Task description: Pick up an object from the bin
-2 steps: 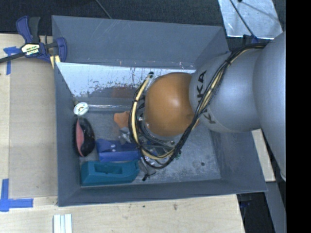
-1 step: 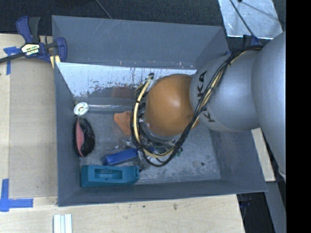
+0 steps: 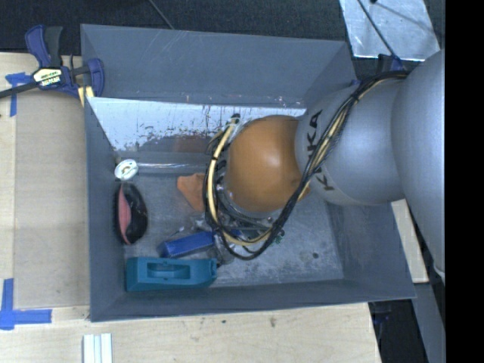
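My gripper (image 3: 227, 219) is low in the middle of the bin, mostly hidden under the arm's orange dome and cables. A small blue object (image 3: 186, 243) lies just to its left on the floor, very close to it. An orange flat piece (image 3: 191, 190) pokes out from behind the gripper's upper left side. A teal rectangular block (image 3: 168, 273) lies along the front wall, below the blue object.
A black oval thing with a pink face (image 3: 130, 212) lies by the left wall. A small white round cap (image 3: 126, 169) sits above it, with a clear tube-like thing (image 3: 168, 162) beside it at the back. The arm covers the bin's right half.
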